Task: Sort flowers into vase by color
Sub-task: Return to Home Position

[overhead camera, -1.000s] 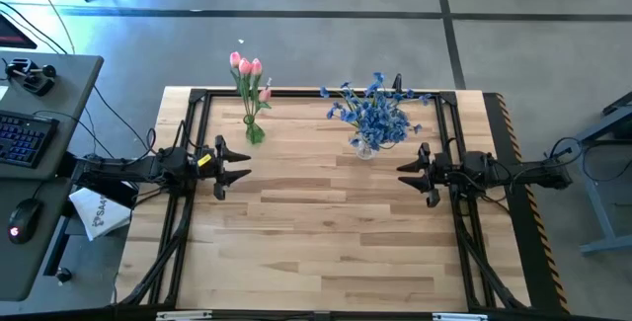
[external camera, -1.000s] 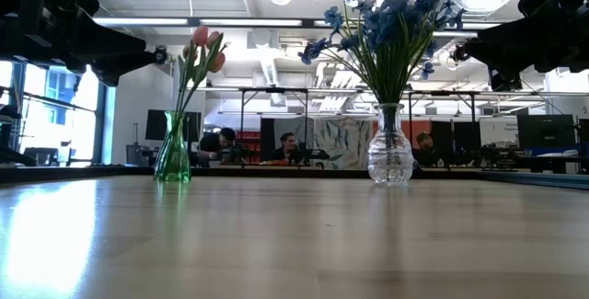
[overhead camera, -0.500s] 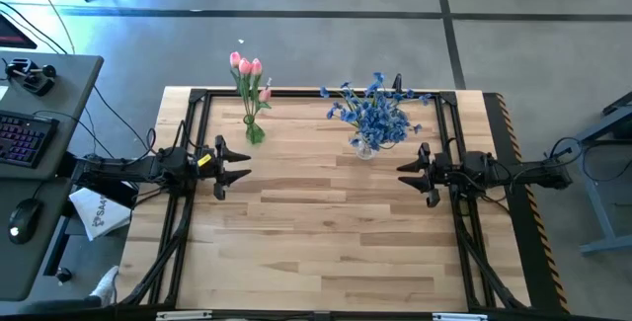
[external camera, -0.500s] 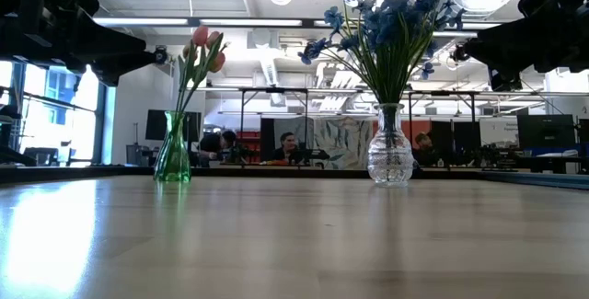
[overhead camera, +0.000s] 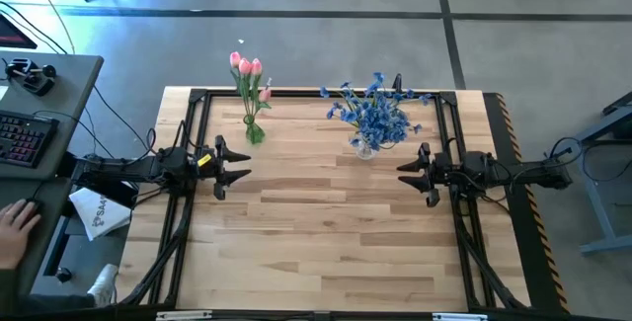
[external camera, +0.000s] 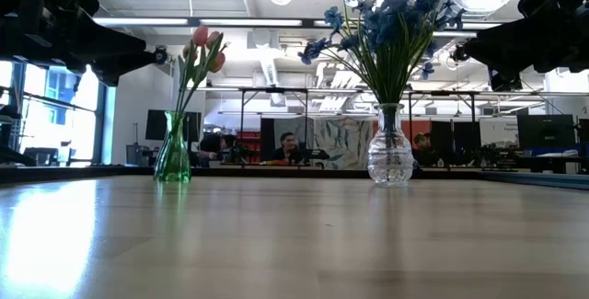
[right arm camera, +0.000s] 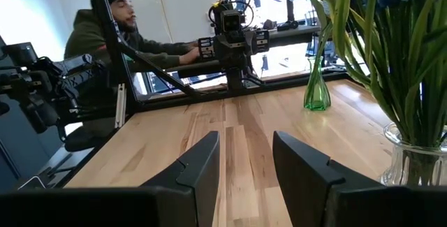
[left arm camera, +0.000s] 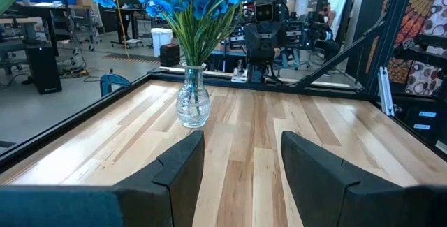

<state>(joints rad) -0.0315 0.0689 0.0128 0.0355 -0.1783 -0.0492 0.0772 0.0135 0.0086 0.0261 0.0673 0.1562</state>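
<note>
Listing by view, places taken from the clear vase point(overhead camera: 365, 147).

High view: the clear vase stands on the wooden table point(overhead camera: 326, 252) near the far edge and holds the blue flowers point(overhead camera: 373, 114), a dense spray. The green vase point(overhead camera: 255, 131), well apart to its left, holds the pink flowers point(overhead camera: 247, 64), a few buds on thin stems. The left gripper point(overhead camera: 234, 168) sits far left of the clear vase. The right gripper point(overhead camera: 410, 173) sits near it on the right. Both have fingers spread and hold nothing. This view also shows a person's hand point(overhead camera: 14, 224) at a side desk.

Low view: both vases stand upright, with wide bare tabletop in front. Seated people show behind.

Left wrist view: the clear vase is ahead across bare boards.

Right wrist view: the clear vase is close beside and the green vase farther off. A seated person is beyond the table edge.
</note>
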